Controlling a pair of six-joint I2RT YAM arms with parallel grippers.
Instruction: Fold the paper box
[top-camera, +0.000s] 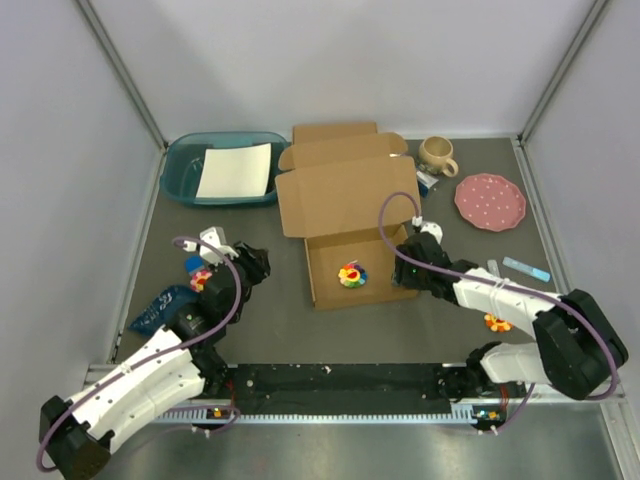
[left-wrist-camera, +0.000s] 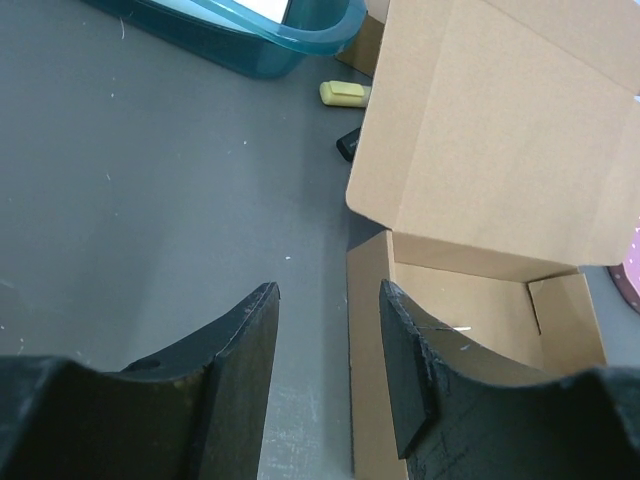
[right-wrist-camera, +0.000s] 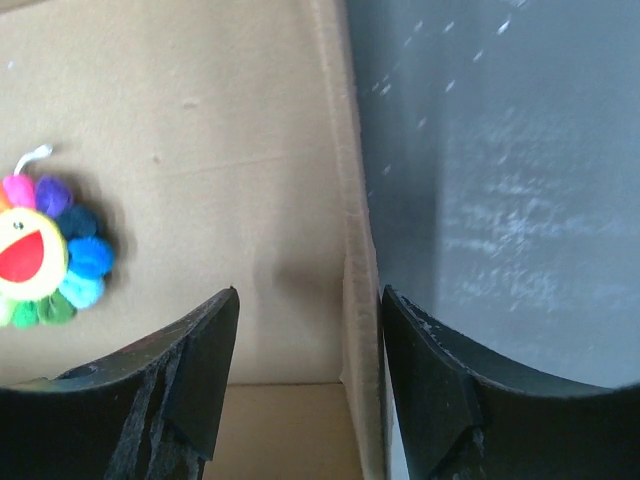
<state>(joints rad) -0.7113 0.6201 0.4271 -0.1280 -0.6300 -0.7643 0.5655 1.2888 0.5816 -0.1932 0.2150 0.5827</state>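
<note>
At the paper box's (top-camera: 338, 195) right wall, the two right fingers (right-wrist-camera: 190, 385) stand spread, one inside and one outside, with the wall between them unclamped. The two left fingers (left-wrist-camera: 235, 375) gape over bare bench (left-wrist-camera: 130, 200) just beside the left wall. The one box sits mid-bench, lid raised, with one rainbow flower toy (top-camera: 351, 275) inside. Behind stand one teal tub (top-camera: 185, 180), one mug (top-camera: 437, 154) and one pink plate (top-camera: 490, 201).
</note>
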